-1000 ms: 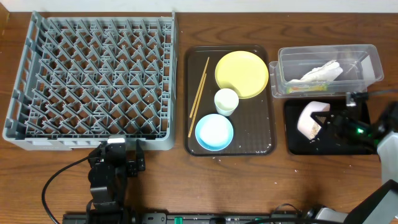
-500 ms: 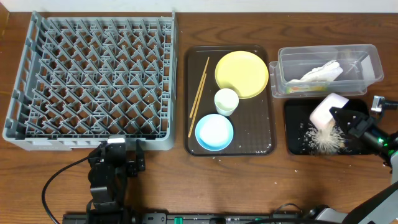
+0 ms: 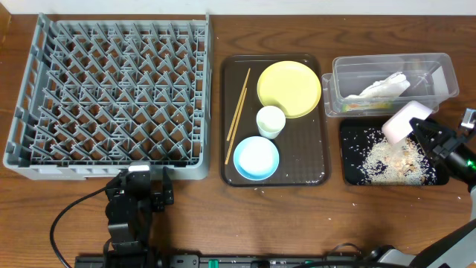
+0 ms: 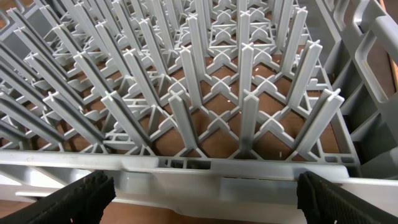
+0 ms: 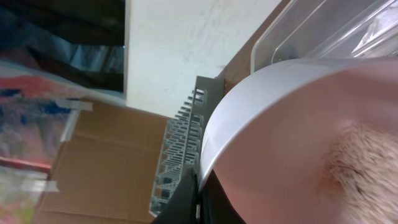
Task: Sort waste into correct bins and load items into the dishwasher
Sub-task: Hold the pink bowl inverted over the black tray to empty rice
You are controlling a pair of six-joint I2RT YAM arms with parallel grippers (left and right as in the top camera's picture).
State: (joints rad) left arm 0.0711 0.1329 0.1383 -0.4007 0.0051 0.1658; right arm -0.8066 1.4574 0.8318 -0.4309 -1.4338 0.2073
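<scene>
In the overhead view, the round white bowl (image 3: pixel 401 123) is being held tipped on its side over the far edge of the shallow glossy black rectangular tray (image 3: pixel 349 132). A second ago it was being held nearer the tray's left end, above a bare surface. The pale beige rice-like crumbs (image 3: pixel 387 160) are now lying scattered across that tray, but the food waste is being judged as only partly emptied into its bin and the bowl as not yet freed for the large square grey plastic dish rack (image 3: pixel 111 89). The right gripper (image 3: pixel 420 130) is being kept clamped on the bowl's rim, while the left gripper (image 3: pixel 141 190) is being rested just in front of the rack. In the left wrist view, its fingers (image 4: pixel 81 196) are being held spread wide with nothing between them, the rack's front wall lying just ahead. In the right wrist view, the closed jaws are being seen pinching the bowl's rim, a thick clump of crumbs is clinging inside, and the clear rectangular plastic tub (image 5: pixel 323 31) is lying just beyond.
</scene>
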